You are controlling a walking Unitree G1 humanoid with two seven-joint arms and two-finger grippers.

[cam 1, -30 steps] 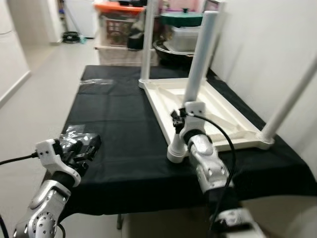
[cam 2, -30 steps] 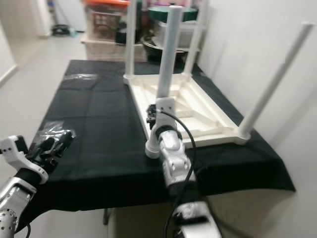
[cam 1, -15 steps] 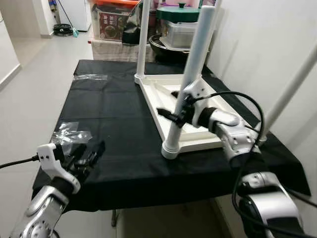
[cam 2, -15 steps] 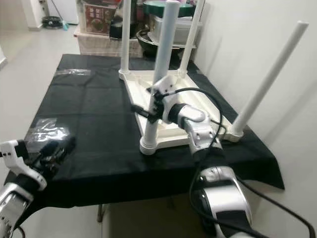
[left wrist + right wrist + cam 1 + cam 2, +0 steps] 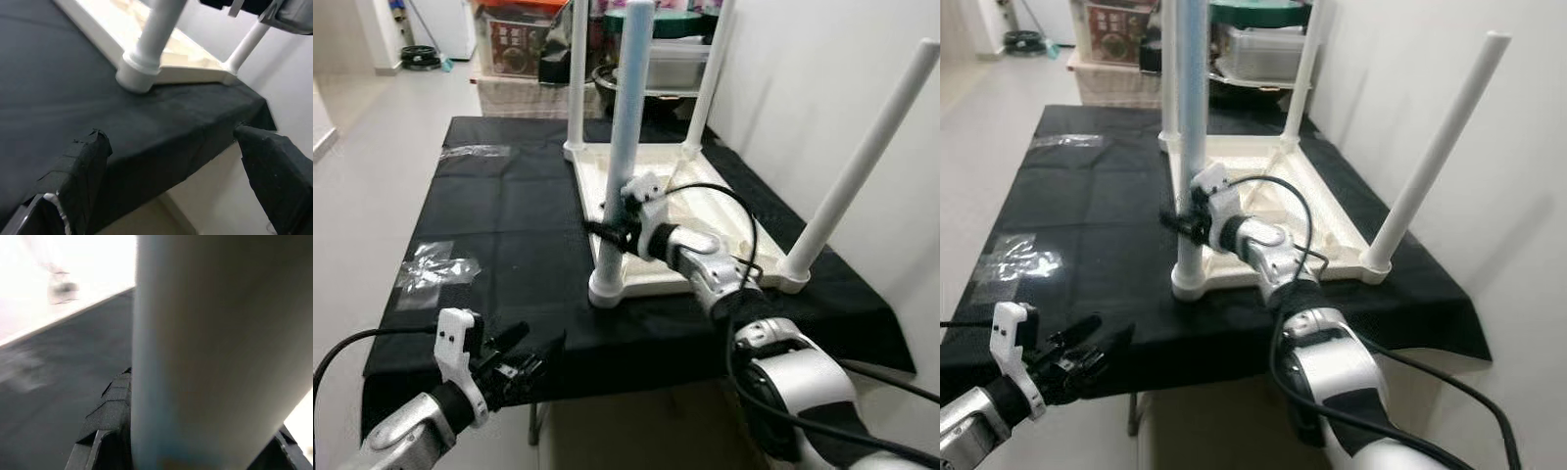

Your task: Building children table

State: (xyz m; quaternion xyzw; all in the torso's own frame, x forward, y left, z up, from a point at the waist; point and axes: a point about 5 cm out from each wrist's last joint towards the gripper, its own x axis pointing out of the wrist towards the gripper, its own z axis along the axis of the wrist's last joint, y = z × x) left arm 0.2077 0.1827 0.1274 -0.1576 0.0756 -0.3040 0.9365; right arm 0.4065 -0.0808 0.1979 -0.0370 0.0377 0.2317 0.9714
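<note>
The right claw [image 5: 610,233], partly hidden behind the near table leg [image 5: 625,137], is gripping that leg at frame centre. The white children's table [image 5: 705,220] is lying upside down on the black-draped counter [image 5: 509,215], legs pointing up. At lower left, the left claw [image 5: 524,357] is hanging open off the counter's front edge; strips of clear tape are stuck to the cloth at left.

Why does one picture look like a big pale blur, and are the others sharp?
Right wrist view: the table leg sits so close that it is soft, with washed-out glare behind. Left wrist view: black fingers and cloth fairly sharp. Left and right eye views: mostly sharp, evenly lit.
</note>
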